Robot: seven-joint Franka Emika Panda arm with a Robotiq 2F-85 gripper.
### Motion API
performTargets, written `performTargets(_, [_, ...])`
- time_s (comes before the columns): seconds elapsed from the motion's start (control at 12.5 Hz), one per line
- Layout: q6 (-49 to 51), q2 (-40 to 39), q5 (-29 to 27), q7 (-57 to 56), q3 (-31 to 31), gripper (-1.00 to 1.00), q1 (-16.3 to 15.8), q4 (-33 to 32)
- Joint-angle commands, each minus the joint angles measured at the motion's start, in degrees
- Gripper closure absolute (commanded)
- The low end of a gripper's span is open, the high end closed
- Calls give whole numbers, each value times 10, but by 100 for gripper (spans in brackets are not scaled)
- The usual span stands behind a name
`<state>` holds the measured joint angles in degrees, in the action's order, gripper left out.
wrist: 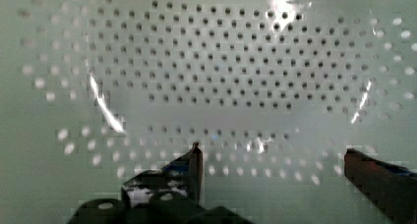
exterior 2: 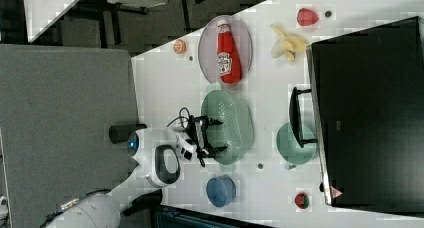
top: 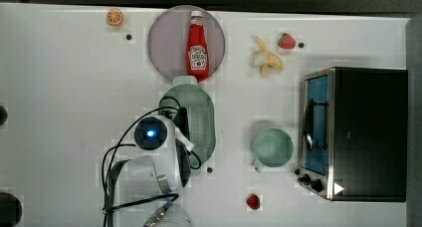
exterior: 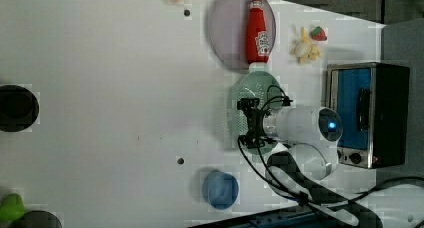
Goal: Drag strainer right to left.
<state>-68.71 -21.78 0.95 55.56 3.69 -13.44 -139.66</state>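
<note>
Here the gripper (wrist: 270,157), jaws spread wide, hangs inside the pale sage-green perforated oval strainer (top: 201,118) beside the grey plate (top: 164,40), so dragging could probably tip it.

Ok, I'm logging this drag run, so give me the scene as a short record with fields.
strainer: mid-table, rim tab toward the plate
gripper: open, fingers apart over the strainer's holed inside, nothing held
plate: ketchup bottle lying on it
mug: between strainer and toaster oven in the top view
blue bowl: beside the strainer's far end from the plate
</note>
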Motion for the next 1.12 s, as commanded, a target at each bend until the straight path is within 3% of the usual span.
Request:
performTargets(0.08, [13,-6,4,88,13,-100,-35,25])
performTargets(0.48, [22,-46,0,123,14,-100,-75,82])
performTargets(1.12, [96,-98,-54,127,17,-100,-144,196])
